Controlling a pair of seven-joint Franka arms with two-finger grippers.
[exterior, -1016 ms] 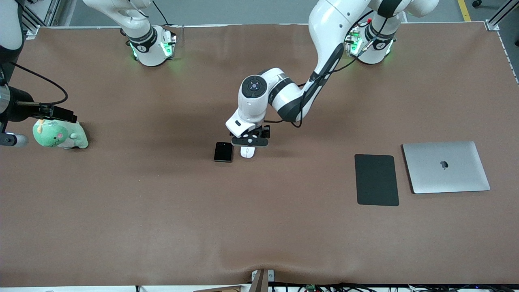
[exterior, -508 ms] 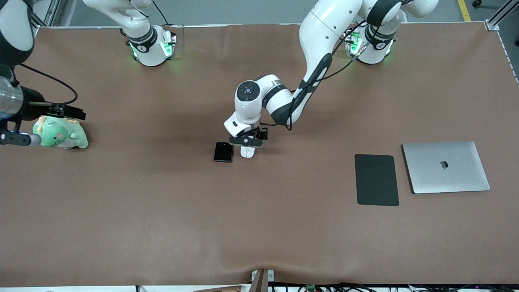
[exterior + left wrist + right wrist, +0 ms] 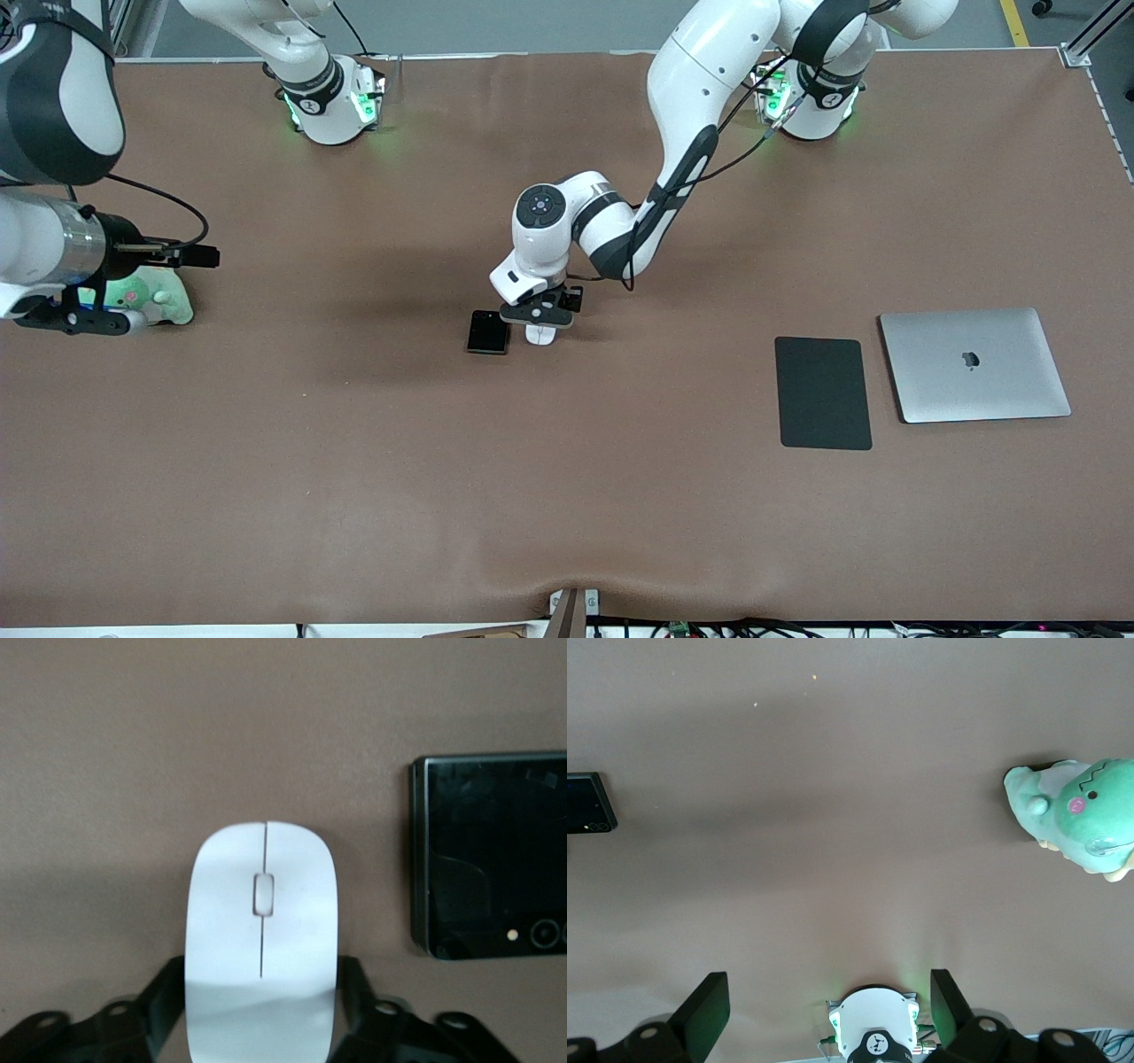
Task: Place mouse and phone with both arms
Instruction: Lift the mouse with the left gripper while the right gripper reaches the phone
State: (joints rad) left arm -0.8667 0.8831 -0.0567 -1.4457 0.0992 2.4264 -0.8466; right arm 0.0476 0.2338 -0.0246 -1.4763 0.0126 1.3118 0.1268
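The white mouse [image 3: 541, 336] lies on the brown table mid-table, with the black folded phone [image 3: 488, 332] right beside it toward the right arm's end. My left gripper [image 3: 537, 314] is down on the mouse, and in the left wrist view [image 3: 263, 992] its open fingers [image 3: 168, 997] are closing on both sides of the mouse [image 3: 262, 912]. The phone [image 3: 492, 868] lies apart from them. My right gripper [image 3: 75, 317] is open and empty, up in the air over a green plush toy. The right wrist view [image 3: 828, 1010] shows the phone [image 3: 586, 802] at its edge.
A green plush toy [image 3: 151, 301] sits at the right arm's end of the table, also in the right wrist view [image 3: 1085, 815]. A flat black pad [image 3: 823, 392] and a closed silver laptop [image 3: 974, 364] lie side by side toward the left arm's end.
My left gripper has sunk a little lower onto the mouse. My right arm has swung in over the plush toy and now covers part of it.
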